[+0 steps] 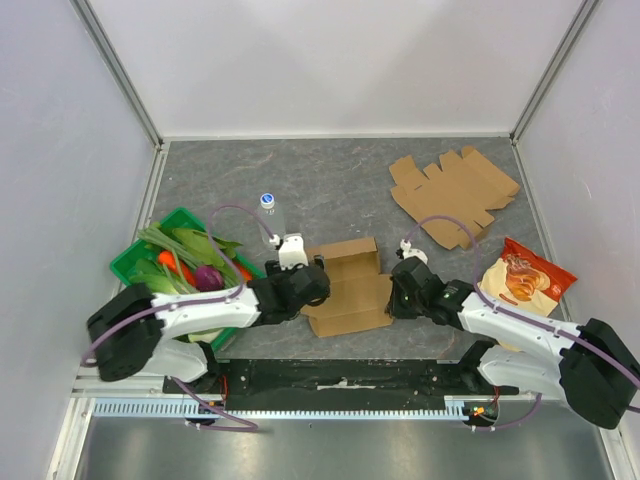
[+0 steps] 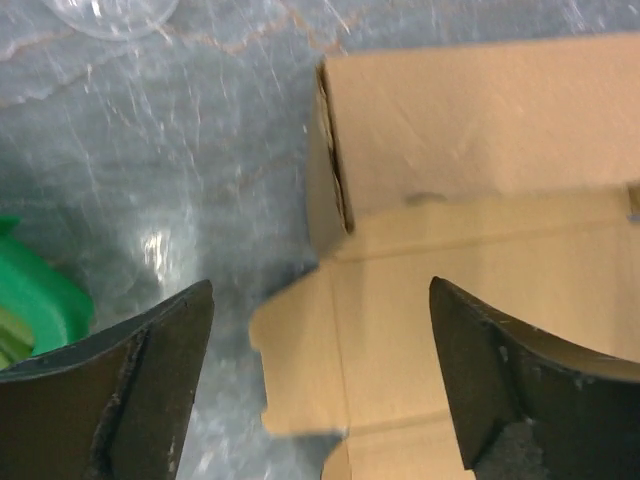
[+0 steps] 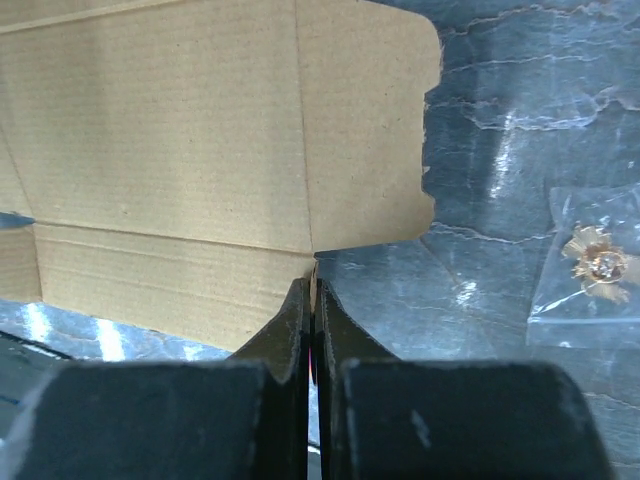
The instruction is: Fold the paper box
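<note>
Green basket (image 1: 125, 265) of vegetables sits far left, partly hidden under the left arm. The left gripper (image 2: 320, 380) hangs with its fingers wide apart over the paper box (image 1: 348, 290). The box lies partly folded on the grey table (image 1: 330, 180), front centre, between both grippers. The right gripper (image 3: 313, 300) has its fingers pressed together at the box's near edge; whether cardboard is pinched between them is unclear. A flat cardboard blank (image 1: 455, 195) lies farther right.

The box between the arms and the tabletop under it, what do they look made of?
Box: matte brown corrugated cardboard, faint ribbing and creased flaps. Tabletop: grey stone-look veining with glossy glare, possibly laminate or a printed mat.
</note>
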Robot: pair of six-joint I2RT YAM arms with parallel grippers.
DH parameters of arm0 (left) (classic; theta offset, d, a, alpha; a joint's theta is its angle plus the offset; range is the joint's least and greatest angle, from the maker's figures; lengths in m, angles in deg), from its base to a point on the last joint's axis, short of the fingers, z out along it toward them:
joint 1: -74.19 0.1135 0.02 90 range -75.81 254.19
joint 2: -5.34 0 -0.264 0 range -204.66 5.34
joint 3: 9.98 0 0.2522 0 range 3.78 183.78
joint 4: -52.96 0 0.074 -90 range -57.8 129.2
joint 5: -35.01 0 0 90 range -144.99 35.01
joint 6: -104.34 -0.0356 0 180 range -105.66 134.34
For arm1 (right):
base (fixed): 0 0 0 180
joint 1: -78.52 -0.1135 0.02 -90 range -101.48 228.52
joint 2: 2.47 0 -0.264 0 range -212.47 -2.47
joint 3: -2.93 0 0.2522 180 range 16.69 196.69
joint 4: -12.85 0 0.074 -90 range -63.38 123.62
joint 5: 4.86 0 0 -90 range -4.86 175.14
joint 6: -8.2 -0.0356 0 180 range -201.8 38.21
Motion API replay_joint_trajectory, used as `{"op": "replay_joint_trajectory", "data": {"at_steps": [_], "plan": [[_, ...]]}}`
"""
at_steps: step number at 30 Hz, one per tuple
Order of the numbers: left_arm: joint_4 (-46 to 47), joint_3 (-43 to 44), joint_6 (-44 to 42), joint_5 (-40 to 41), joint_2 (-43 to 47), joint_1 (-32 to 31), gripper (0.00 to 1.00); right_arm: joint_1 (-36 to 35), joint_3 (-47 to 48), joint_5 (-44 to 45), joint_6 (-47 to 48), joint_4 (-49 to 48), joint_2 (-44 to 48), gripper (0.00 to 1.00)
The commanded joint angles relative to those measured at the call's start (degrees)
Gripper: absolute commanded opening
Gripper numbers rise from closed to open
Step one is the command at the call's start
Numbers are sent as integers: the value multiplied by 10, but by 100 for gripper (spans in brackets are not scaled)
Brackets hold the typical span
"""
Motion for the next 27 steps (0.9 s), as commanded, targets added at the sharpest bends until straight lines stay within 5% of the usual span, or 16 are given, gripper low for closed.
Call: {"op": "replay_joint_trajectory", "data": {"at_steps": [1,5,6,10,14,21,27], "plan": [[5,-70,-65,-128,178,-1,95,1,41,-28,-26,23,-9,0],[46,-126,-196,-277,337,-2,96,7,81,-36,-16,63,-14,0],[75,-123,-236,-368,348,-3,96,14,90,-42,-12,74,-16,0],[22,-28,-382,-448,271,-48,95,48,128,-96,12,119,-18,0],[-25,59,-541,-347,126,-171,98,82,178,-156,43,160,-34,0],[52,115,-615,-149,-3,-210,98,141,202,-240,37,187,-36,0],[90,149,-639,-19,-103,-215,88,143,195,-259,0,188,-25,0]]}}
